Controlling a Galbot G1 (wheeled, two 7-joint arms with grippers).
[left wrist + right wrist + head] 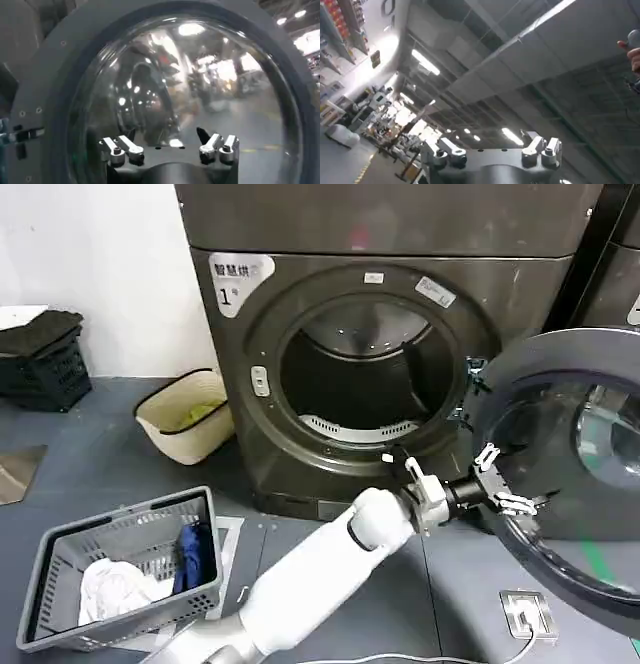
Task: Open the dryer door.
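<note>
At right of the dryer w/ the white "1" sticker (229,287), the dryer door (570,474) stands swung wide open on its right-hand hinge, inner face toward the drum opening (360,374). My left gripper (505,484) sits at the door's inner face, fingers spread, pinching nothing. From the left wrist cam the door glass (190,90) lies straight ahead of the left gripper (167,150), close, w/ dark rim all round; contact can't be judged. Key relation: door plane faces the tool head-on, hinge side toward the machine, free edge away. L arm is the nearer one. Right gripper (490,152) points at the ceiling, fingers apart, idle. Judgement: door looks essentially open already.
</note>
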